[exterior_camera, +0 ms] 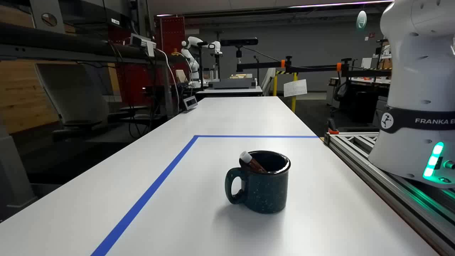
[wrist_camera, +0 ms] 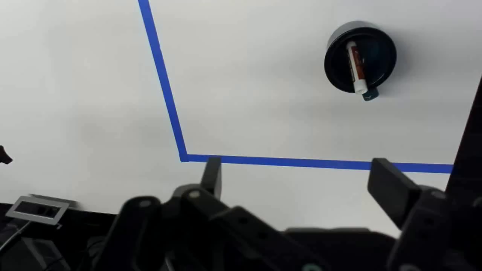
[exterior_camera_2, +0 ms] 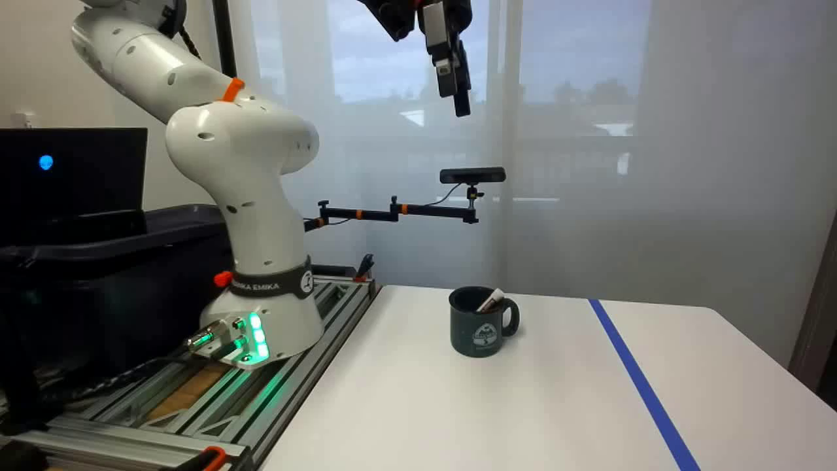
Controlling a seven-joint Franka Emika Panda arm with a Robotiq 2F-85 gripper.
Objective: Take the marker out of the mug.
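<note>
Nearest in wrist view, the gripper (wrist_camera: 296, 175) is spread wide, empty, presumably for grasping. Far right, the marker (wrist_camera: 356, 67) is propped aslant inside the mug (wrist_camera: 378, 62).

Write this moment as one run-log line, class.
mug: upright on table | marker: slanted inside mug | gripper: open, empty | removal: pending

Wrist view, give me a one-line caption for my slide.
Open tool above a white table, a marker leaning in the mug.

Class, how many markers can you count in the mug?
1: a red-and-white marker leans inside the mug, one end up by the handle. The dark interior could hide others.
</note>
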